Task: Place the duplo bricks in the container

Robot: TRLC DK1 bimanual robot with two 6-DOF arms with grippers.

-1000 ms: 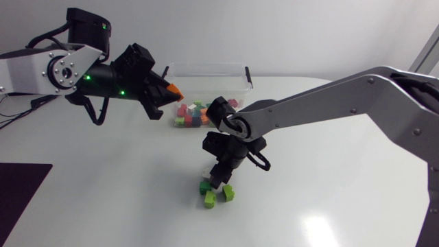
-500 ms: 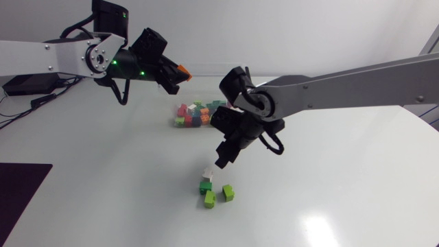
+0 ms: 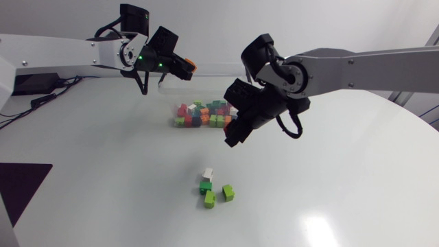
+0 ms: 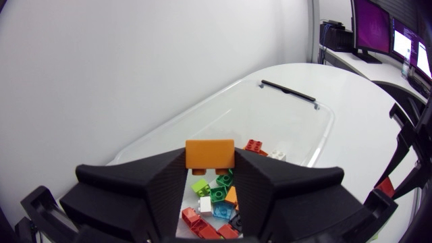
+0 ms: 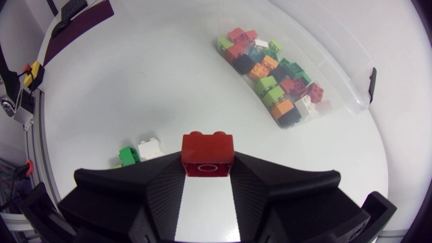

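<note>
Most of the bricks (image 3: pixel 202 113) already lie in a mixed heap inside the clear container (image 5: pixel 337 74), which stands at the far side of the table (image 3: pixel 343 192). Two more are on their way. The left gripper (image 4: pixel 210 169) is clamped on an orange brick (image 4: pixel 210 154), one finger on each side, and hangs above the container's far left part with the heap below it. The right gripper (image 5: pixel 208 169) is clamped the same way on a red brick (image 5: pixel 208 154) and hangs in the air just near of the container, between it and the loose bricks.

Four bricks are left on the table, well apart from the container on its near side: a white brick (image 3: pixel 208 174) and three green bricks (image 3: pixel 210 199) close around it.

By my reading the job is well past halfway. What remains is to drop the two held bricks in, then fetch the last four.
</note>
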